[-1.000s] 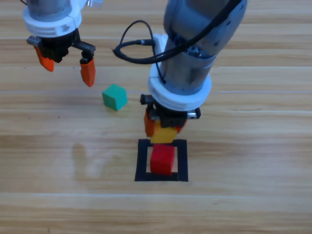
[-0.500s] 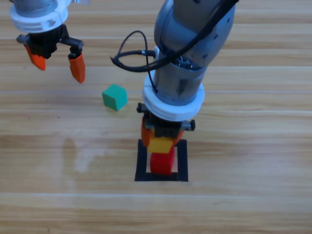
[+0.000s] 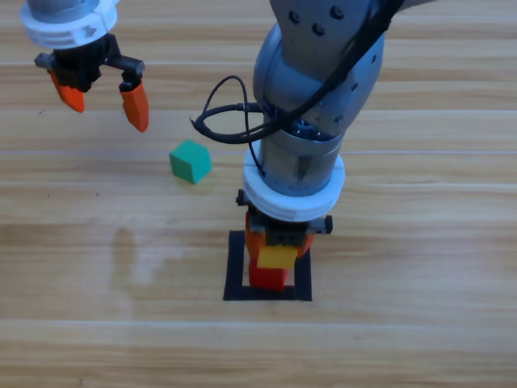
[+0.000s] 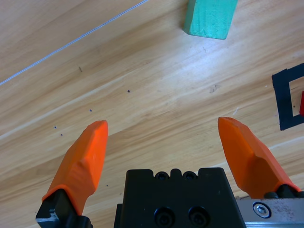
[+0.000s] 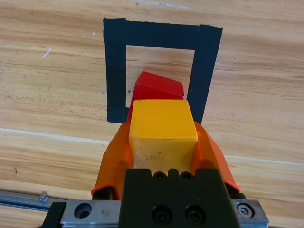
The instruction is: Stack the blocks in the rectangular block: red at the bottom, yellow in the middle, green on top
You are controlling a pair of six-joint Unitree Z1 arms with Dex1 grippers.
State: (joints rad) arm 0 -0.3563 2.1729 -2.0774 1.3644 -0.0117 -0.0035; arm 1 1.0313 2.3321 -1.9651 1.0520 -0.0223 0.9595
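Since earlier frame, right gripper (image 3: 277, 242) moves down frame with yellow cube (image 3: 276, 257), now over red cube (image 3: 267, 278); left gripper (image 3: 102, 90) shifts little, upper left of frame.

Right gripper pinches yellow cube between both jaws; whether it touches red cube, cannot tell.

Red cube sits inside taped rectangle (image 3: 234, 267), lower centre: first step done.

Green cube (image 3: 190, 160) lies on bare table (image 3: 420, 323), above-left of rectangle, untouched.

Left gripper jaws spread, holding nothing.

Left: release yellow, then green on top.
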